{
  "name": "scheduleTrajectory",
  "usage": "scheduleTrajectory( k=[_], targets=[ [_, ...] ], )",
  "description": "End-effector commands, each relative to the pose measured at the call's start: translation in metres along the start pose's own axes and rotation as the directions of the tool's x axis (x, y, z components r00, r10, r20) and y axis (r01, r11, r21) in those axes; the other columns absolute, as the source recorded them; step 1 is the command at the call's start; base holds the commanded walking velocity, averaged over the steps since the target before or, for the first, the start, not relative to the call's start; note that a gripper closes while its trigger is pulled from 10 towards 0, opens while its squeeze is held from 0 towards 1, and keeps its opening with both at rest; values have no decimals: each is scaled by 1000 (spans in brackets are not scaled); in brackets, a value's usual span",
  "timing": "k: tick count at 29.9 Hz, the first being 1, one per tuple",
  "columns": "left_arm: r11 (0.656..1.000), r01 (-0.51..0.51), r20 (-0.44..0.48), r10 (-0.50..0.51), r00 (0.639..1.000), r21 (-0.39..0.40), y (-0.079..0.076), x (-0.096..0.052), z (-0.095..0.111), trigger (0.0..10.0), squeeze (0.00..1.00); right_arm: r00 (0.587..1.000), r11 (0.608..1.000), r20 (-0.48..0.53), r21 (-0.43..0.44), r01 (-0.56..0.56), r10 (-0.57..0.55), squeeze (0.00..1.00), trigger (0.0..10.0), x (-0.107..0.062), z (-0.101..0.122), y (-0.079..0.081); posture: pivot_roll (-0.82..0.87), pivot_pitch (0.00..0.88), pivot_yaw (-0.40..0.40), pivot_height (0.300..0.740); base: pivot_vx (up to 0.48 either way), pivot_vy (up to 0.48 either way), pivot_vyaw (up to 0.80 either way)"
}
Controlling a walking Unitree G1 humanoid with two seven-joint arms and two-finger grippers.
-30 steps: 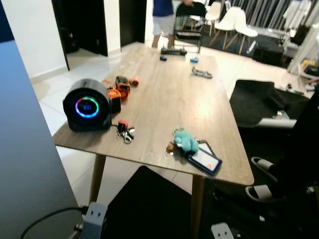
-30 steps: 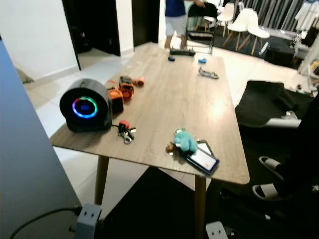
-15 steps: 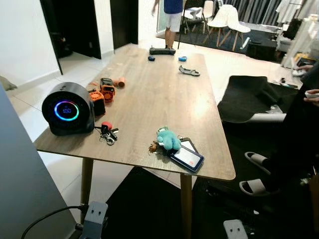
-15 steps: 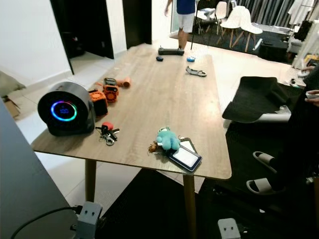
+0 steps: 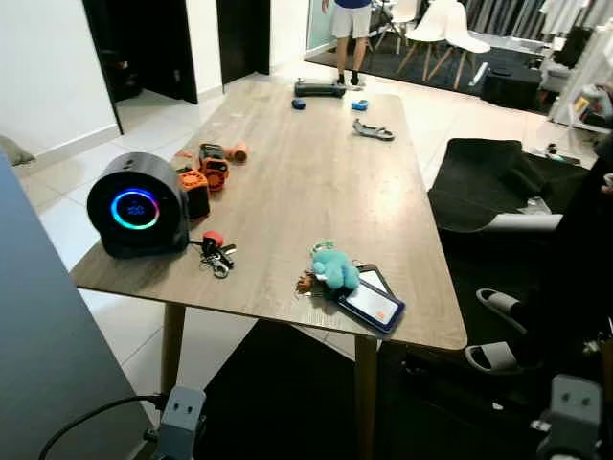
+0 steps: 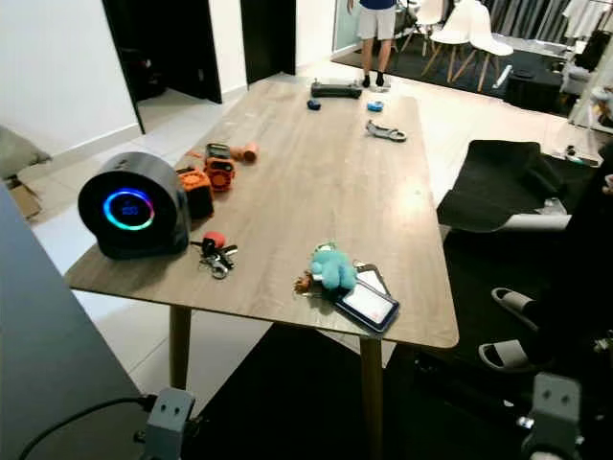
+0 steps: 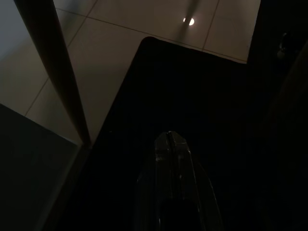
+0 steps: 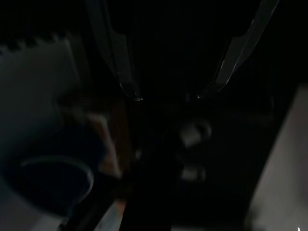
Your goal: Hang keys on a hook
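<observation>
Keys [image 5: 215,255] on table [image 5: 316,182], both arms low — left jaws closed, right apart

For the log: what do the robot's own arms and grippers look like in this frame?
Low in the head views, each arm shows as a grey block-shaped metal part with small dark holes: left arm, with a black cable looping to it, and right arm. The left gripper has dark glossy fingers pressed together. The right gripper has two long, slim, tapering black fingers set apart.
</observation>
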State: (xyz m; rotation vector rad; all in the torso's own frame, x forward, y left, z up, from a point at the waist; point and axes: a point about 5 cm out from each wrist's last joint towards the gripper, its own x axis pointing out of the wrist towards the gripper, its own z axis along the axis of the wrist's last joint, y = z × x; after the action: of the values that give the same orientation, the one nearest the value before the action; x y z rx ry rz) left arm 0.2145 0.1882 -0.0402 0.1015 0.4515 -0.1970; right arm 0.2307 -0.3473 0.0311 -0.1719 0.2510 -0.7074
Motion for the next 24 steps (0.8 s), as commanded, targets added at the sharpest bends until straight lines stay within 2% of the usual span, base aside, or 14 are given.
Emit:
scheduleTrajectory(
  k=[1, 2, 4, 6, 7, 8, 9, 11, 13, 15, 19, 20, 23, 24],
  targets=[
    [1000, 1, -3, -1, 1000, 2, 2, -3, -3, 10000, 0, 996, 998, 88, 57, -31, 26, 0, 10000, 9, 24, 6, 82, 48, -34, 740, 0, 0, 0],
    [1000, 1, -3, -1, 1000, 2, 2, -3, -3, 10000, 0, 996, 998, 88, 57, -31, 26, 0, 10000, 9, 24, 6, 82, 48, -34, 740, 0, 0, 0],
    [1000, 5, -1, -5, 1000, 1, 1, -3, -3, 10000, 0, 985, 989, 144, 100, -109, 94, 0, 10000, 18, 48, 21, 81, 46, -34, 740, 0, 0, 0],
    [1000, 10, 7, -10, 1000, -1, 0, -3, -2, 10000, 0, 961, 964, 206, 152, -217, 183, 0, 10000, 24, 73, 40, 80, 46, -34, 740, 0, 0, 0],
    [1000, 10, 7, -10, 1000, -1, 0, -3, -2, 10000, 0, 961, 964, 206, 152, -217, 183, 0, 10000, 24, 73, 40, 80, 46, -34, 740, 0, 0, 0],
    [1000, 14, 16, -14, 1000, -2, -1, -2, -1, 10000, 0, 946, 952, 234, 153, -266, 226, 0, 10000, 26, 85, 50, 84, 47, -40, 740, 0, 0, 0],
    [1000, 14, 16, -14, 1000, -2, -1, -2, -1, 10000, 0, 946, 952, 234, 153, -266, 226, 0, 10000, 26, 85, 50, 84, 47, -40, 740, 0, 0, 0],
    [1000, 22, 40, -22, 999, -11, -2, -2, 1, 10000, 0, 893, 910, 309, 150, -385, 327, 0, 10000, 26, 116, 75, 91, 48, -48, 740, 0, 0, 0],
    [999, 27, 53, -26, 998, -21, -3, -4, 1, 10000, 0, 836, 860, 359, 143, -490, 416, 0, 10000, 23, 136, 95, 92, 48, -50, 740, 0, 0, 0],
    [999, 27, 53, -26, 998, -21, -3, -4, 1, 10000, 0, 836, 860, 359, 143, -490, 416, 0, 10000, 23, 136, 95, 92, 48, -50, 740, 0, 0, 0],
    [999, 53, 114, -52, 992, -7, -4, -10, 2, 10000, 0, 729, 759, 375, 93, -644, 573, 0, 10000, 12, 151, 125, 88, 54, -50, 740, 0, 0, 0],
    [998, 61, 167, -57, 984, -17, -2, -14, 6, 10000, 0, 710, 737, 375, 94, -669, 596, 0, 10000, 9, 153, 131, 87, 54, -49, 740, 0, 0, 0],
    [998, 64, 291, -54, 955, -26, 8, -26, 16, 10000, 0, 680, 704, 368, 90, -705, 634, 0, 10000, 4, 152, 141, 85, 58, -51, 740, 0, 0, 0],
    [998, 64, 291, -54, 955, -26, 8, -26, 16, 10000, 0, 680, 704, 368, 90, -705, 634, 0, 10000, 4, 152, 141, 85, 58, -51, 740, 0, 0, 0]
  ],
)
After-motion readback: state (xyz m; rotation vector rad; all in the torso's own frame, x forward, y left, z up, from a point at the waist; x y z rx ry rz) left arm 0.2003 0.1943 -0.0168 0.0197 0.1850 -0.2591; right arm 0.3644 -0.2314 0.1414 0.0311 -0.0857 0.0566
